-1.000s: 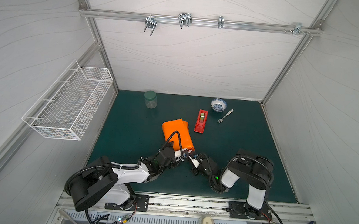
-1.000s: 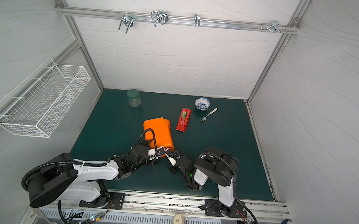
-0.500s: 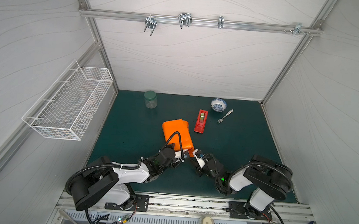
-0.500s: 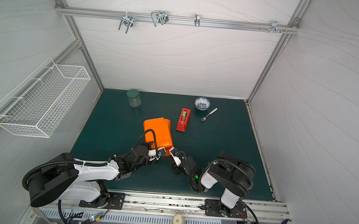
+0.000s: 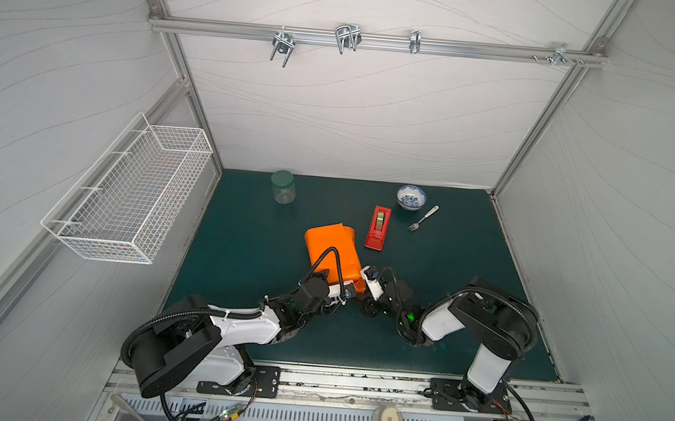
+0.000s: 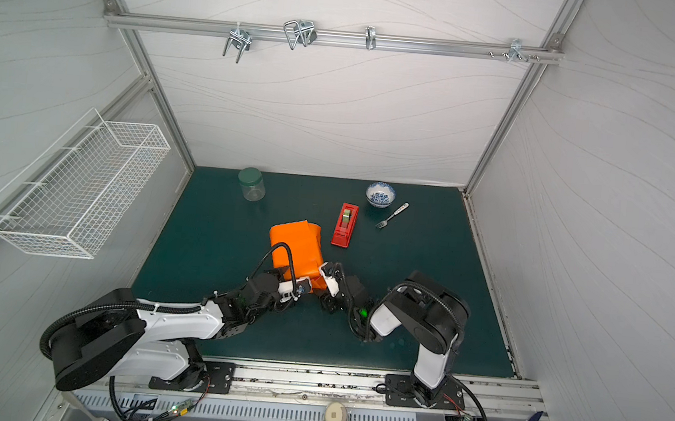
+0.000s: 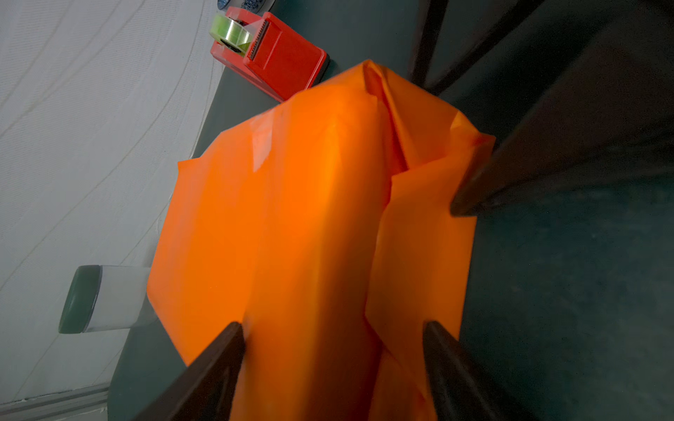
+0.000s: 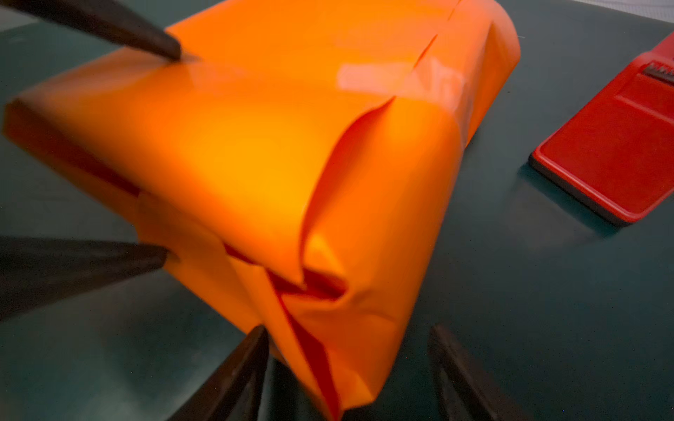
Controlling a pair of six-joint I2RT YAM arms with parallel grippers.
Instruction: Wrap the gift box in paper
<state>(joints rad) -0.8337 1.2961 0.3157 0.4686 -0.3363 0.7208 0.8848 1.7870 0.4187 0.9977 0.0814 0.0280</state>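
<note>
Paper (image 5: 330, 246) mid worktop (image 5: 240, 253), folded into bundle; I can't see what's inside. Tape dispenser (image 5: 378, 227) just right of it, not touching. Behind dispenser, near back wall: bowl (image 5: 411, 197), with fork (image 5: 422, 218) just right of bowl. Jar (image 5: 283, 187) back left, well apart from rest. Wire basket (image 5: 128, 197) on left wall, above worktop. Rail (image 5: 466, 50) with hooks (image 5: 347, 37) high on back wall. My left pincer (image 7: 333, 326) at bundle's near end, fingers (image 7: 215, 364) either side of it. My right pincer (image 8: 349, 330) at bundle's near right corner. Both pincers close together in front of bundle.
</note>
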